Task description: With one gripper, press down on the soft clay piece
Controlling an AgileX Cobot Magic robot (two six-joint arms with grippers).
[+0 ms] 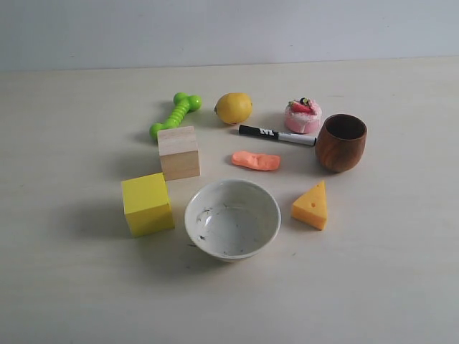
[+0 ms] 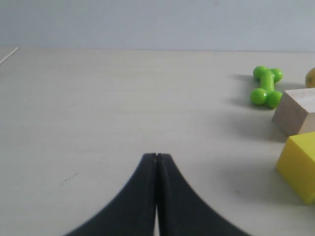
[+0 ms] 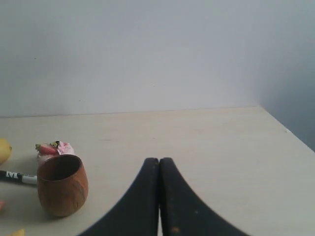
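Observation:
The soft clay piece (image 1: pixel 256 160), a flattish salmon-orange lump, lies on the table just below the black marker (image 1: pixel 277 135), between the wooden block (image 1: pixel 178 152) and the wooden cup (image 1: pixel 341 142). Neither arm shows in the exterior view. In the left wrist view my left gripper (image 2: pixel 156 156) is shut with nothing in it, over bare table well away from the clay. In the right wrist view my right gripper (image 3: pixel 159 161) is also shut and empty, off to the side of the wooden cup (image 3: pixel 62 185). The left wrist view leaves the clay out of sight; the right one shows just a sliver of it at the left edge.
Around the clay stand a white bowl (image 1: pixel 232 218), a yellow cube (image 1: pixel 147 203), a cheese wedge (image 1: pixel 311 206), a lemon (image 1: pixel 234 108), a pink cake toy (image 1: pixel 303 116) and a green dumbbell toy (image 1: pixel 175 115). The table's side edge (image 3: pixel 288 132) shows in the right wrist view.

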